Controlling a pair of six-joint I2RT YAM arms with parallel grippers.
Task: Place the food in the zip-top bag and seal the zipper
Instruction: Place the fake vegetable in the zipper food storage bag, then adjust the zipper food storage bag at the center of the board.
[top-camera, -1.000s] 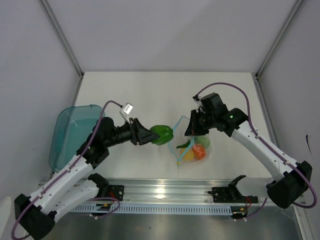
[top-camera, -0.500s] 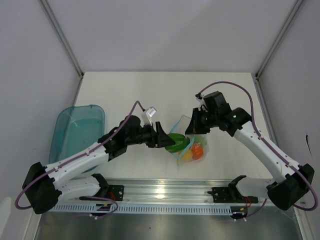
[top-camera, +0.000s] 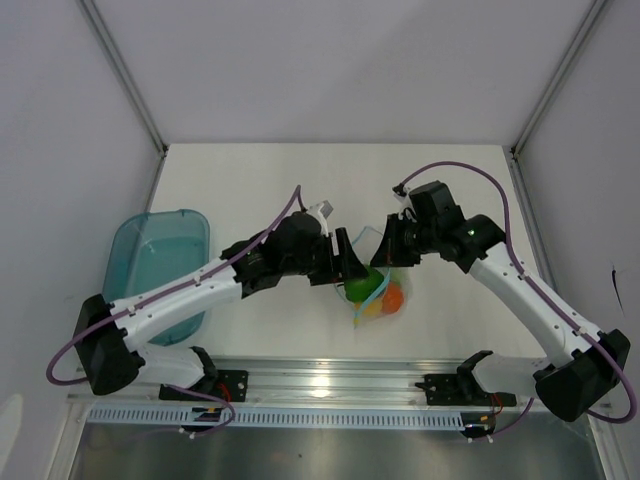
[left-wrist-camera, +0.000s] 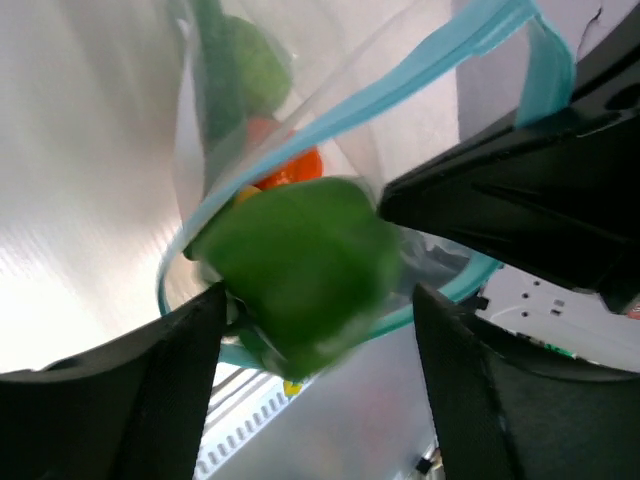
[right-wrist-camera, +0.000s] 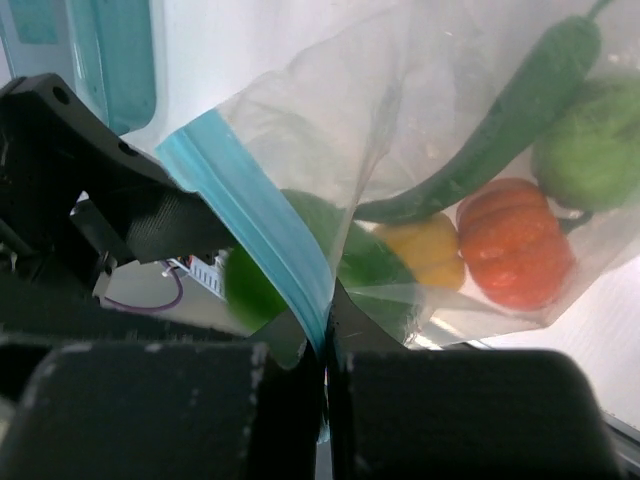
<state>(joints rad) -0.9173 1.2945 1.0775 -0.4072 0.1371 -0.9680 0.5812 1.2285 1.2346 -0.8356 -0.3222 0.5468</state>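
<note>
At the left-facing zip-top bag (right-wrist-camera: 400, 100) mouth, left hand (top-camera: 350, 272) releases green fruit (left-wrist-camera: 300, 270); right hand (right-wrist-camera: 325, 370) pinches zipper (right-wrist-camera: 255, 215).

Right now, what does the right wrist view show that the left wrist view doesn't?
Only right wrist: the right hand pinched shut on the zipper, the chili at full length, the yellow piece clearly, and a corner of the teal tray.
Only left wrist: the left hand's open fingers just behind the green fruit, at the open mouth of the zip-top bag.
Both: the bag, the zipper, that green fruit, and the orange fruit and second green one inside.
</note>
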